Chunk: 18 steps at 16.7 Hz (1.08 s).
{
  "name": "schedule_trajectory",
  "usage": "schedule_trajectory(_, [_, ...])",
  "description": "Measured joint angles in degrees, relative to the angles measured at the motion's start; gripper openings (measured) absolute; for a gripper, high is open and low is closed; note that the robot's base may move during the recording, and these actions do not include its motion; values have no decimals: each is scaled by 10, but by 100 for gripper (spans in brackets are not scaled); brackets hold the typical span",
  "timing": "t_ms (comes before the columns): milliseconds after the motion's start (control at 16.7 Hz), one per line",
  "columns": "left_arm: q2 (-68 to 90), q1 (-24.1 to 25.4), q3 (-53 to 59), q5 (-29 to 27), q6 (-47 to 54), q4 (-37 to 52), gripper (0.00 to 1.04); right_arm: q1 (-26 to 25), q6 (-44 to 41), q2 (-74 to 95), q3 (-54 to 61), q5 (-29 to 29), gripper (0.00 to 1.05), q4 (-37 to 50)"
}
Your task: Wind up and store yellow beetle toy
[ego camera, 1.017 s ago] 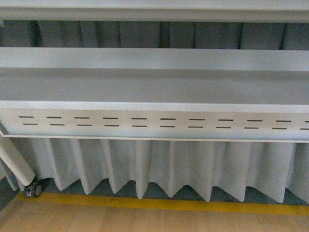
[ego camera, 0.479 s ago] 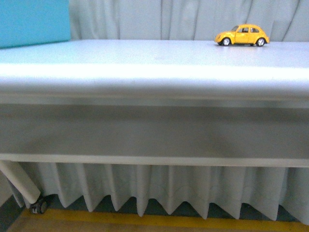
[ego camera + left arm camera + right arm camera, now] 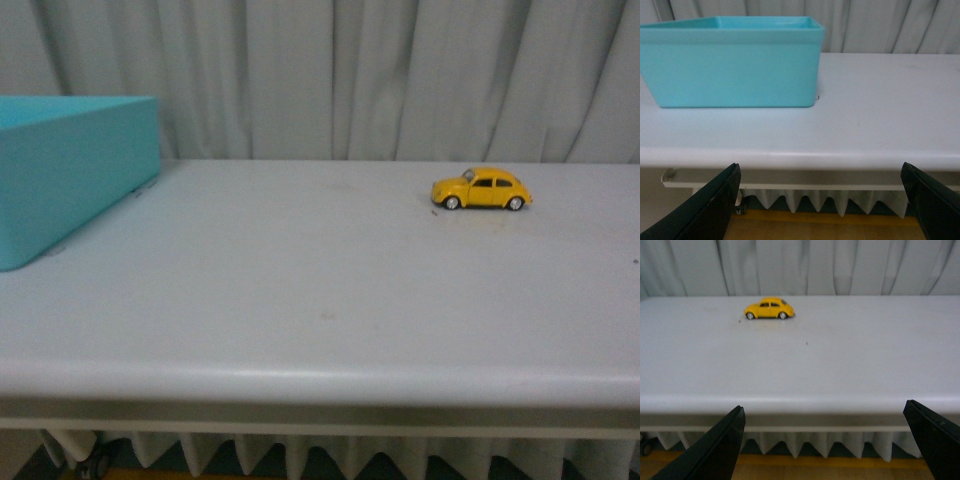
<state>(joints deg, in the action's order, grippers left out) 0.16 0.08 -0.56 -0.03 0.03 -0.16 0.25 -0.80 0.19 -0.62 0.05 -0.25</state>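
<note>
The yellow beetle toy (image 3: 481, 189) stands on its wheels on the white table (image 3: 320, 300), toward the far right, side-on with its nose to the left. It also shows in the right wrist view (image 3: 769, 309). My right gripper (image 3: 825, 445) is open and empty, below and in front of the table's front edge, well short of the toy. My left gripper (image 3: 820, 202) is open and empty, also off the front edge, facing a teal bin (image 3: 735, 62). Neither gripper shows in the front view.
The teal open-topped bin (image 3: 70, 170) stands at the table's far left. A grey curtain (image 3: 330, 80) hangs behind the table. The table's rounded front edge (image 3: 800, 405) lies between both grippers and the tabletop. Wooden floor with a yellow line shows below.
The front view has risen from the table's underside and skirt to above the tabletop. The toy and the teal bin now show from above.
</note>
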Motion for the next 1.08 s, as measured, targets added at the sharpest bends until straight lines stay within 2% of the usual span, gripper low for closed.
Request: schedule_trajectory(1077, [0, 0, 0, 0, 0, 0, 98, 0, 2, 0, 0, 0, 98, 0])
